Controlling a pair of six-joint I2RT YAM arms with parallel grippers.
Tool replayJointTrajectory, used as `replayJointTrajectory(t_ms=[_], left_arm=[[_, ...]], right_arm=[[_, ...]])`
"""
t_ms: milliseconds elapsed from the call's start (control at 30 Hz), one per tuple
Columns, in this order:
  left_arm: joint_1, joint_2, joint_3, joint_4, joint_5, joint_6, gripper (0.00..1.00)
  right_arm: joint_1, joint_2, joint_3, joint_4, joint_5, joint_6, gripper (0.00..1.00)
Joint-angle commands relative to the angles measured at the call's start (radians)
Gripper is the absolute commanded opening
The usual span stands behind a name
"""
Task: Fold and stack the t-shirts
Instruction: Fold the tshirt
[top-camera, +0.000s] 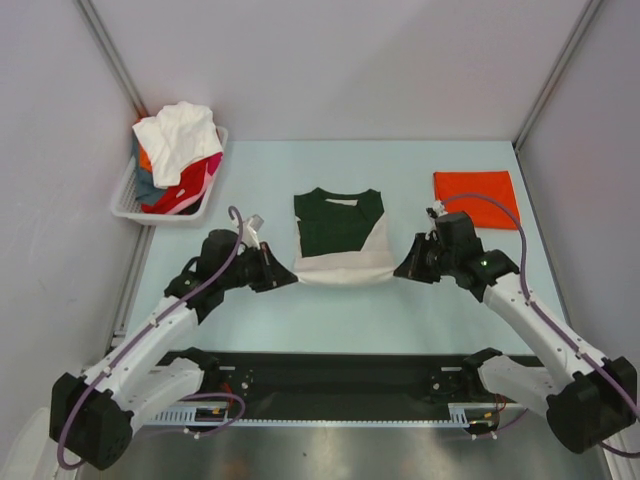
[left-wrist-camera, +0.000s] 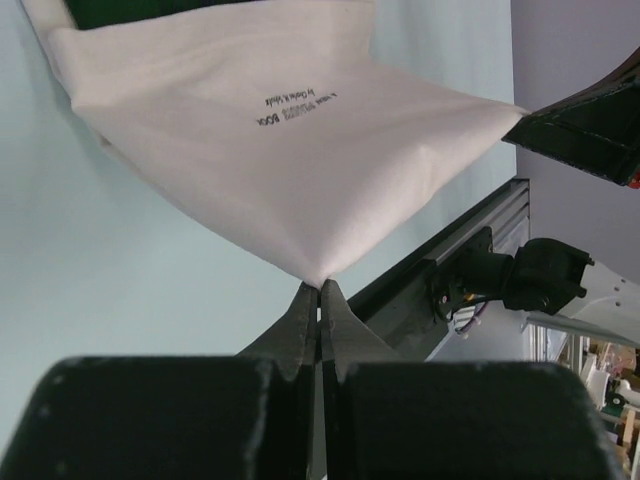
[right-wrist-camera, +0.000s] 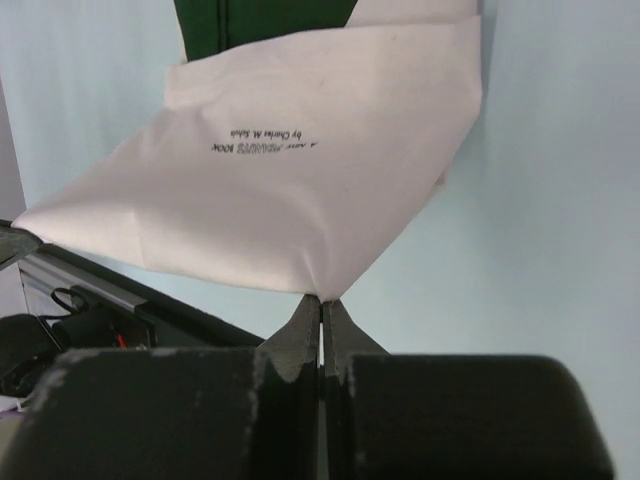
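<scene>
1. Near edge. A black rail (top-camera: 340, 385) runs along the near side of the desk (top-camera: 250, 325), with both arm bases mounted on it. A band of bare desk lies between the rail and the two hands.

2. Left hand (left-wrist-camera: 319, 290). The fingers are closed together, pinching the near left corner of the cream shirt (top-camera: 340, 235). The cloth is drawn to a point at the fingertips.

3. Right hand (right-wrist-camera: 321, 300). The fingers are closed together, pinching the near right corner of the same shirt. The cloth is drawn to a point here as well.

4. Cream shirt. It lies at mid-desk, between the hands. The cream hem spans from one hand to the other. The dark green part lies flat on the far side.

5. Print (right-wrist-camera: 262, 140). Two small dark lines on the cream cloth, upside down in both wrist views. They appear to read "A New PEANUTS BOOK by Charles M. Schulz"; the smaller letters are not sharp.

6. Clearances. Bare desk flanks the shirt on both sides and continues beyond it.

7. Orange shirt (top-camera: 476, 190). Folded to a flat rectangle at far right, apart from the cream shirt and near the right wall.

8. Basket (top-camera: 125, 205). White, slotted, at the far left desk edge by the left wall. It holds a loose pile (top-camera: 178, 140) of white, red, pink and other cloth, heaped above the rim.
</scene>
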Motion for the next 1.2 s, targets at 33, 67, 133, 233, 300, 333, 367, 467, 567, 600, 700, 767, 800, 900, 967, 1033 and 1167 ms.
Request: replayJointTrajectory(t_ms=[33,67,133,233,300,333,367,467,567,600,700,767,800,900,967,1033,1167], left_arm=[[0.040,0.096,0.112,0.069,0.001,0.009,0.00],[0.046,0.113,0.124,0.075,0.002,0.011,0.00],[0.066,0.156,0.164,0.086,0.004,0.017,0.00],[0.093,0.233,0.221,0.101,0.014,0.026,0.00],[0.114,0.285,0.265,0.109,0.018,0.031,0.00],[0.120,0.305,0.281,0.109,0.018,0.032,0.00],[0.125,0.337,0.298,0.109,0.016,0.036,0.00],[0.143,0.392,0.362,0.109,0.014,0.046,0.00],[0.160,0.478,0.424,0.115,0.024,0.045,0.00],[0.168,0.512,0.449,0.121,0.027,0.039,0.00],[0.181,0.584,0.486,0.138,0.028,0.031,0.00],[0.189,0.619,0.528,0.141,0.022,0.031,0.00],[0.191,0.637,0.554,0.141,0.019,0.031,0.00],[0.200,0.717,0.612,0.145,0.014,0.031,0.00],[0.211,0.771,0.640,0.153,0.014,0.028,0.00],[0.217,0.806,0.681,0.162,0.018,0.028,0.00],[0.229,0.903,0.752,0.178,0.025,0.028,0.00]], right_arm=[[-0.048,0.090,0.114,0.064,-0.006,-0.047,0.00],[-0.056,0.109,0.132,0.067,-0.009,-0.052,0.00],[-0.076,0.172,0.163,0.078,-0.014,-0.064,0.00],[-0.099,0.264,0.231,0.096,-0.026,-0.073,0.00],[-0.108,0.301,0.277,0.104,-0.032,-0.081,0.00],[-0.117,0.342,0.290,0.111,-0.034,-0.084,0.00],[-0.123,0.359,0.306,0.114,-0.038,-0.084,0.00],[-0.145,0.438,0.364,0.131,-0.055,-0.085,0.00],[-0.162,0.520,0.430,0.136,-0.069,-0.093,0.00],[-0.166,0.538,0.467,0.139,-0.071,-0.092,0.00],[-0.179,0.616,0.520,0.140,-0.078,-0.095,0.00],[-0.185,0.655,0.577,0.139,-0.084,-0.098,0.00],[-0.186,0.695,0.596,0.139,-0.092,-0.098,0.00],[-0.194,0.771,0.672,0.121,-0.084,-0.105,0.00],[-0.200,0.807,0.718,0.122,-0.093,-0.104,0.00],[-0.206,0.847,0.745,0.125,-0.109,-0.101,0.00],[-0.212,0.913,0.804,0.141,-0.107,-0.092,0.00]])
